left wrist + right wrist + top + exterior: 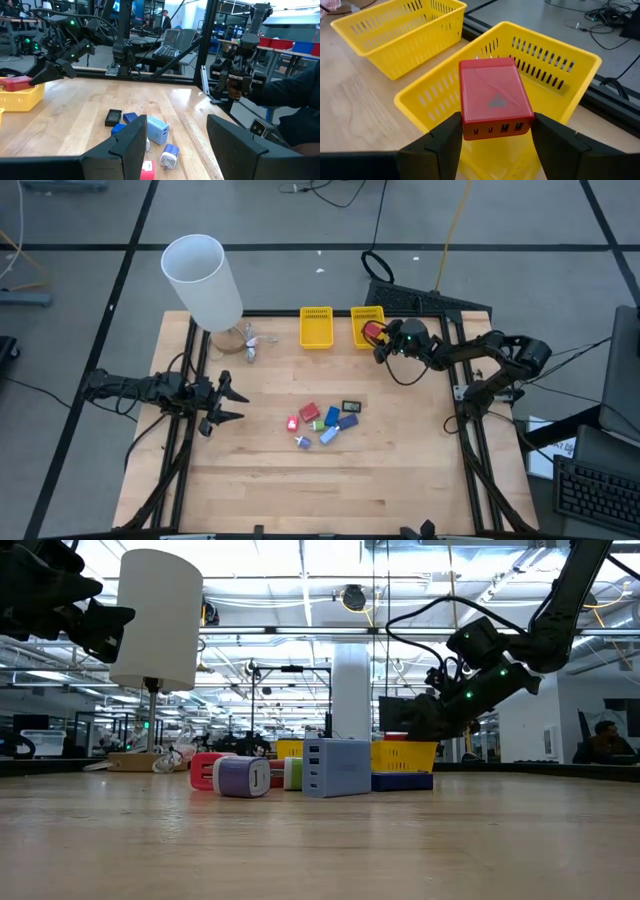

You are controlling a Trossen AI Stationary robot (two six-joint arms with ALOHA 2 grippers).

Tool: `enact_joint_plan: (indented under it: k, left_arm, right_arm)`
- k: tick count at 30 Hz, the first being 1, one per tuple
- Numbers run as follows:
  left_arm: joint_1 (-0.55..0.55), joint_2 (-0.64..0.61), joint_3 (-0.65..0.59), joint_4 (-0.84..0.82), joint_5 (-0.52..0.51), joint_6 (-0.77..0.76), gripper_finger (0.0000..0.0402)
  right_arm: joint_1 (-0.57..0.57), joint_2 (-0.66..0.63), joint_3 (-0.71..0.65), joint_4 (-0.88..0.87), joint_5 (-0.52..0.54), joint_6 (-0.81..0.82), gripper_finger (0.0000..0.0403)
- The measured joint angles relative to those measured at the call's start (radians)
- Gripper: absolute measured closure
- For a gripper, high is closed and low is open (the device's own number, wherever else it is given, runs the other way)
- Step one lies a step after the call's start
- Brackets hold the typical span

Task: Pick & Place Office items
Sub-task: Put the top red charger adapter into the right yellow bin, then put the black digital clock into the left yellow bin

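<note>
The red rectangular plastic charger (494, 97) sits clamped in my right gripper (493, 131) above the yellow mesh basket (565, 65), hiding its floor. My left gripper (172, 145) hangs open, fingertips in full view.

Pale wooden table (400, 450) with visible grain – yellow plastic mesh baskets (560, 75), a glossy red plastic charger (492, 97).

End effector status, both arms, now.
Left end effector: open, holding nothing, beside the item pile.
Right end effector: shut on the red charger, above the yellow basket.
</note>
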Motion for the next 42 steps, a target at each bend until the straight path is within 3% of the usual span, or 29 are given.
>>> enact_joint_plan:
  k: [27,42]
  left_arm:
    - [0.0,0.0,0.0,0.0,0.0,0.0,0.0192]
    - [0.0,0.0,0.0,0.0,0.0,0.0,0.0192]
  right_arm:
    - [0.0,0.0,0.0,0.004,-0.003,0.001,0.0166]
    - [0.064,0.0,0.0,0.166,-0.003,-0.011,0.0173]
